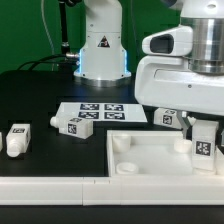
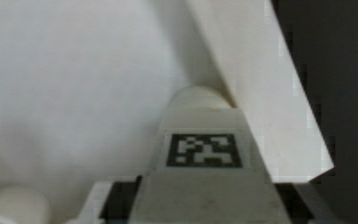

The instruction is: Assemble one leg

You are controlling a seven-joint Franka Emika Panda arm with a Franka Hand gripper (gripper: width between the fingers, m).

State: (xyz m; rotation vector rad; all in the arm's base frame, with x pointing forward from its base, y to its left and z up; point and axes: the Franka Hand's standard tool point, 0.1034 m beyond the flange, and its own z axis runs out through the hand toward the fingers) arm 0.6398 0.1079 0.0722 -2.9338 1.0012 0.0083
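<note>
1. Your claw [image 1: 203,132] is narrowed onto the leg [image 1: 203,142]. In the wrist view the leg [image 2: 202,150] sits centred in the claw [image 2: 202,192], tag facing the camera. The pads themselves are mostly out of sight.
2. The leg stands upright over a corner of the square panel [image 1: 150,155], at the exterior view's right. The peg end is hidden, so you cannot tell whether it has entered its socket or only rests above it.
3. My judgement: pickup and carry are done. What remains is seating or twisting the peg home, then letting go.
4. An open corner socket [image 1: 122,143] shows at the panel's other end.
5. Four loose legs [image 1: 75,125] lie on the black bench [image 1: 30,100]. One is just behind the claw, one is near the marker board [image 1: 95,108], and two are farther off to the left.
</note>
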